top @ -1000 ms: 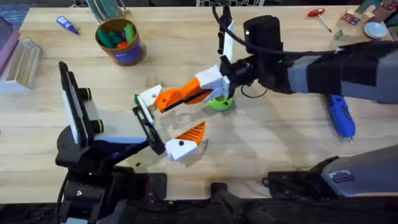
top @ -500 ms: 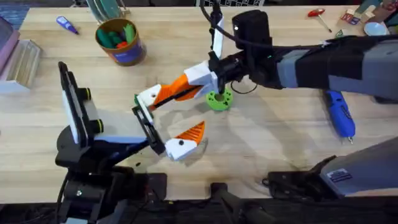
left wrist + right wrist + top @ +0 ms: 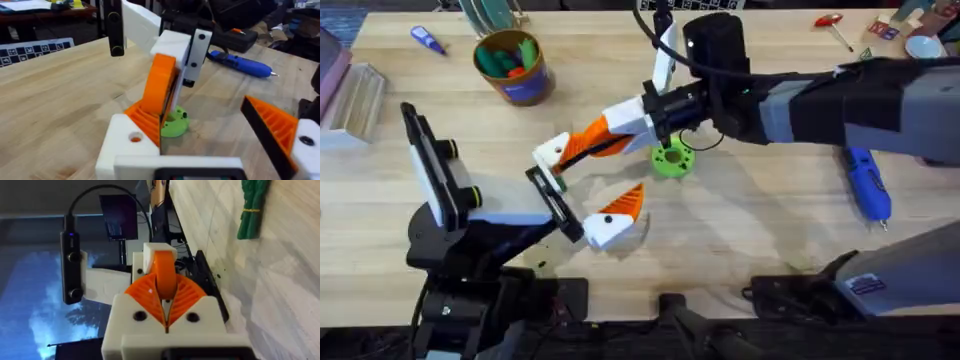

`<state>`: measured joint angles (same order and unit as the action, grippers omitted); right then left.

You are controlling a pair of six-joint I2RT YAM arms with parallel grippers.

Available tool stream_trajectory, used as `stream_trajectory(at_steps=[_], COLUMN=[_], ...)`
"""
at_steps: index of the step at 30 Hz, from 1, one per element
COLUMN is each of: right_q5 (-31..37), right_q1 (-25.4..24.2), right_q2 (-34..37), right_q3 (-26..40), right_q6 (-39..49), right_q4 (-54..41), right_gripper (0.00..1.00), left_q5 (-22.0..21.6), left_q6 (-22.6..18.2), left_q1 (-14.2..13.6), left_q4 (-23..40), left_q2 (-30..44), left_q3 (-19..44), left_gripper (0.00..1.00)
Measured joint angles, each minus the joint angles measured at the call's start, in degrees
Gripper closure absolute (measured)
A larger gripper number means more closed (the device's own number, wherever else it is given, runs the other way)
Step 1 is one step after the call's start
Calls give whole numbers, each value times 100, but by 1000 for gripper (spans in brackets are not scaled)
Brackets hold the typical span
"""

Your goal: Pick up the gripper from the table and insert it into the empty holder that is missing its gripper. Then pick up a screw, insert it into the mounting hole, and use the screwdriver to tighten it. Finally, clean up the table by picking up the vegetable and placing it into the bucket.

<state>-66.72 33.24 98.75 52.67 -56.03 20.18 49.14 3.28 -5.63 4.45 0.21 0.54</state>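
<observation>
Shifted up and leftward since a second ago, the right gripper (image 3: 582, 148) now leaves the green holed disc (image 3: 671, 159) uncovered on the pale wood surface (image 3: 760, 230), its ribbed orange pads clamped on the orange wedge (image 3: 161, 92) at the white holder (image 3: 552, 152). Left gripper (image 3: 582, 192) stands apart around it. One fat blue screwdriver (image 3: 868, 187) lies rightward; one round blue bucket (image 3: 512, 66) sits far left.

Orange ribbed gripper (image 3: 588, 147) pinched in right gripper (image 3: 605, 140), base seated in white holder (image 3: 553, 152). Blue screwdriver (image 3: 867, 186) flat, well behind. Bucket (image 3: 513, 66) upright, apart.
</observation>
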Motion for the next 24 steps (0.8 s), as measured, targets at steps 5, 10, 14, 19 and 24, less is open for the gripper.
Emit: stream_trajectory(at_steps=[5, 10, 14, 19, 24], right_q5=[70, -42, -175, -218, -263], right_q1=[13, -21, -57, -51, -44], right_q2=[1, 0, 1, 1, 1], right_q3=[14, 16, 16, 16, 16], right_q6=[-9, 77, 201, 383, 470], right_q4=[-7, -36, -68, -103, -107], right_gripper=[993, 983, 908, 805, 775], left_q5=[-55, -38, 9, 63, 105], left_q6=[25, 20, 16, -20, -37], left_q1=[3, -2, -2, -13, -45], left_q4=[-6, -11, -11, -11, -11], left_q2=[0, 0, 0, 0, 0], left_q3=[0, 0, 0, 0, 0], left_gripper=[15, 15, 15, 15, 15])
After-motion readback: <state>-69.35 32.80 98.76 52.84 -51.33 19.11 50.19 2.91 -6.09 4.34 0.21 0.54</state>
